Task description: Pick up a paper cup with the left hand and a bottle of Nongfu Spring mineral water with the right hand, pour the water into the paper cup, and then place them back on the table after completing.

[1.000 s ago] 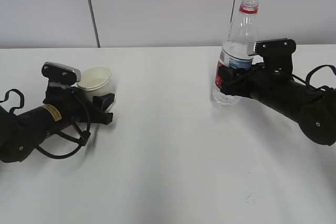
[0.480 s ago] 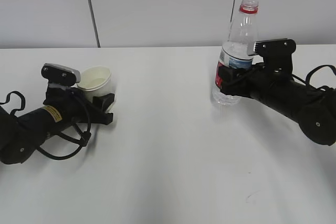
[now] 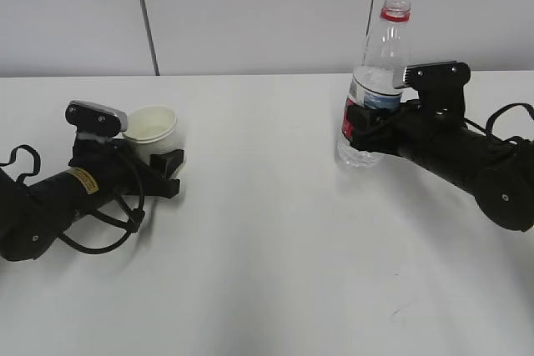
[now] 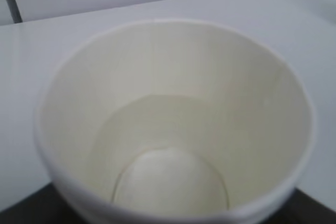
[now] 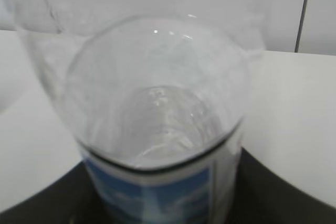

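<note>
The white paper cup (image 3: 152,126) stands nearly upright at the left of the white table (image 3: 267,248). My left gripper (image 3: 160,151), on the arm with the yellow sticker, is opening round the cup's lower part. In the left wrist view the cup (image 4: 173,114) fills the frame, with a faint liquid line inside. The clear, uncapped bottle (image 3: 380,64) with a red neck ring stands upright at the right. My right gripper (image 3: 360,129) is shut on its labelled middle. The right wrist view shows the bottle (image 5: 157,108) between black fingers (image 5: 294,192). How much water it holds is unclear.
A grey panelled wall runs behind the table. A small scuff mark (image 3: 400,313) lies on the tabletop at the front right. Black cables loop beside both arms.
The paper cup is still nearly upright in my left gripper. The right arm and the bottle have not moved.
</note>
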